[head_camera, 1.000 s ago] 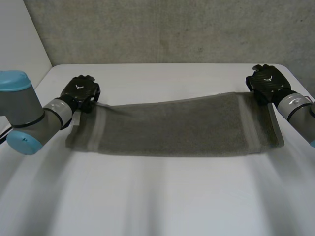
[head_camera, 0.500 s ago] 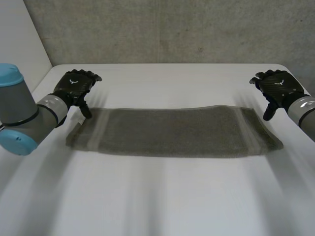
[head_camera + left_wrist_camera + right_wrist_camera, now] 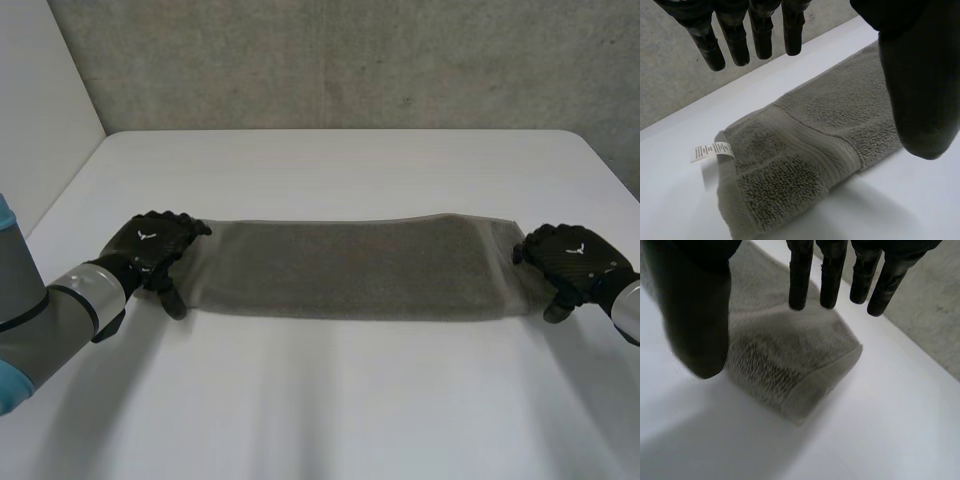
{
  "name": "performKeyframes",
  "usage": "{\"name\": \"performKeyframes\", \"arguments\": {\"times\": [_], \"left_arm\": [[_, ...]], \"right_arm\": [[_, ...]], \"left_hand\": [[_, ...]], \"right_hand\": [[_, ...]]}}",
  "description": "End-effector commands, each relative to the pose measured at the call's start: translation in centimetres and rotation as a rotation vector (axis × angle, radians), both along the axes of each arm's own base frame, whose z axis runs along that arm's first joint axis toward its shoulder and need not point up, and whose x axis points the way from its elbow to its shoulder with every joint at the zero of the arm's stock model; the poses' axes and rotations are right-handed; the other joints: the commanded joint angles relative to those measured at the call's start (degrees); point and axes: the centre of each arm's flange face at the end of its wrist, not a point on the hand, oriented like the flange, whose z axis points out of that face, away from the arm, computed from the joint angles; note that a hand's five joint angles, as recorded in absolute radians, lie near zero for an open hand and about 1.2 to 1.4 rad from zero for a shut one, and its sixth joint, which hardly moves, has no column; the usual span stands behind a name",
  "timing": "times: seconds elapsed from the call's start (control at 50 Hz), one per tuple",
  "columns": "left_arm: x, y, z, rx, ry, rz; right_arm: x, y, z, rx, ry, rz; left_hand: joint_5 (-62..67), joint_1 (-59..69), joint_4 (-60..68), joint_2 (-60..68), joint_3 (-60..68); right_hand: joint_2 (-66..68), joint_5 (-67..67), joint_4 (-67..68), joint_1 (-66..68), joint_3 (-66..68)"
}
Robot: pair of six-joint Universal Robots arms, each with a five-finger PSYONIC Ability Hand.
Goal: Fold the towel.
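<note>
A grey towel (image 3: 350,265) lies as a long folded strip across the middle of the white table (image 3: 330,400). My left hand (image 3: 150,248) hovers at the towel's left end, open with its fingers straight. In the left wrist view the fingers (image 3: 757,30) and thumb (image 3: 920,75) hang above the towel's end (image 3: 805,165), beside a white label (image 3: 712,150). My right hand (image 3: 572,255) is at the towel's right end, also open. Its fingers (image 3: 830,275) and thumb (image 3: 695,305) are spread above the folded corner (image 3: 785,370), holding nothing.
A grey concrete wall (image 3: 350,60) rises behind the table's far edge, and a white panel (image 3: 40,110) stands at the far left. Bare tabletop lies in front of and behind the towel.
Both hands let go of the towel's far edge, opened, and came toward me to its two ends. The towel settled flat as a narrower strip.
</note>
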Motion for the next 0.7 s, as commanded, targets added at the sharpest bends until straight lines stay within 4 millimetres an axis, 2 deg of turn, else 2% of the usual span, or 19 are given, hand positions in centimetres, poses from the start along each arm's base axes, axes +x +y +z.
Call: {"name": "performKeyframes", "arguments": {"times": [0.02,0.06,0.08,0.1,0.28,0.32,0.34,0.38,0.4,0.44,0.5,0.52,0.54,0.56,0.6,0.62,0.64,0.66,0.7], "left_arm": [[-0.2,0.4,-0.3,0.011,0.005,-0.009],[-0.2,0.4,-0.3,0.008,0.005,-0.011],[-0.2,0.4,-0.3,0.008,0.005,-0.011],[-0.2,0.3,-0.3,0.008,0.005,-0.009],[0.1,0.1,0.2,-0.008,0.009,0.002],[0.2,0.1,0.3,-0.011,0.009,0.003],[0.2,0.1,0.4,-0.013,0.011,0.005],[0.2,0.1,0.7,-0.021,0.012,0.005],[0.2,0.2,0.8,-0.025,0.013,0.005],[0.2,0.2,0.9,-0.027,0.013,0.004],[0.2,0.1,1.0,-0.032,0.013,0.007],[0.2,0.1,1.0,-0.032,0.013,0.007],[0.2,0.2,1.1,-0.033,0.013,0.005],[0.2,0.2,1.1,-0.035,0.014,0.005],[0.2,0.3,1.2,-0.036,0.014,0.005],[0.2,0.3,1.2,-0.036,0.014,0.005],[0.2,0.4,1.1,-0.035,0.014,0.005],[0.2,0.4,1.2,-0.036,0.014,0.005],[0.2,0.4,1.3,-0.038,0.014,0.005]], "right_arm": [[-0.3,-1.2,-2.6,0.016,-0.005,0.01],[-0.8,-1.8,-3.2,0.014,0.0,0.004],[-0.8,-1.8,-3.2,0.014,0.0,0.004],[-1.4,-2.1,-3.2,0.005,0.008,-0.006],[-4.9,-3.9,-1.6,-0.064,0.06,-0.091],[-7.1,-5.0,0.5,-0.136,0.091,-0.143],[-7.1,-5.0,0.5,-0.136,0.091,-0.144],[-8.6,-6.1,3.2,-0.23,0.126,-0.172],[-8.6,-6.1,3.2,-0.231,0.126,-0.172],[-8.6,-6.6,6.6,-0.327,0.151,-0.169],[-8.2,-6.5,8.3,-0.361,0.154,-0.162],[-6.5,-6.0,9.8,-0.391,0.142,-0.119],[-3.6,-5.2,11.1,-0.422,0.119,-0.046],[-3.6,-5.2,11.1,-0.422,0.119,-0.045],[2.5,-2.9,12.7,-0.456,0.043,0.102],[2.5,-2.9,12.7,-0.456,0.043,0.103],[5.4,-1.4,12.9,-0.457,0.007,0.178],[5.4,-1.4,12.9,-0.457,0.007,0.179],[11.5,2.4,12.7,-0.459,-0.056,0.352]], "left_hand": [[-3.1,-6.6,-2.9,-3.7,-2.5],[-3.1,-6.6,-2.9,-3.7,-2.5],[-3.1,-6.6,-2.9,-3.7,-2.5],[-3.1,-6.6,-2.9,-3.7,-2.5],[-3.1,-6.6,-2.9,-3.7,-2.5],[-3.1,-6.6,-2.9,-3.7,-2.5],[-3.1,-6.6,-2.9,-3.7,-2.5],[-3.1,-6.6,-2.9,-3.7,-2.5],[-3.1,-6.6,-2.9,-3.7,-2.5],[-3.1,-6.6,-2.9,-3.7,-2.5],[-3.1,-6.6,-2.9,-3.7,-2.5],[-3.1,-6.6,-2.9,-3.7,-2.5],[-3.1,-6.6,-2.9,-3.7,-2.5],[-3.1,-6.6,-2.9,-3.7,-2.5],[-3.1,-6.6,-2.9,-3.7,-2.5],[-3.1,-6.6,-2.9,-3.7,-2.5],[-3.1,-6.6,-2.9,-3.7,-2.5],[-3.1,-6.6,-2.9,-3.7,-2.5],[-3.1,-6.6,-2.9,-3.7,-2.5]], "right_hand": [[16.0,15.4,-3.4,16.1,-0.4],[34.8,34.1,-3.4,34.9,-0.4],[34.9,34.2,-3.4,35.0,-0.4],[47.9,47.2,-3.4,47.9,-0.4],[51.6,51.0,-3.4,51.7,-0.4],[51.6,51.0,-3.4,51.7,-0.4],[51.6,51.0,-3.4,51.7,-0.4],[51.6,51.0,-3.4,51.7,-0.4],[51.6,51.0,-3.4,51.7,-0.4],[51.6,51.0,-3.4,51.7,-0.4],[51.6,51.0,-3.4,51.7,-0.4],[51.6,51.0,-3.4,51.7,-0.4],[51.6,51.0,-3.4,51.7,-0.4],[51.6,51.0,-3.4,51.7,-0.4],[51.6,51.0,-3.4,51.7,-0.4],[51.6,51.0,-3.4,51.7,-0.4],[51.6,51.0,-3.4,51.7,-0.4],[51.6,51.0,-3.4,51.7,-0.4],[51.6,51.0,-3.4,51.7,-0.4]]}}
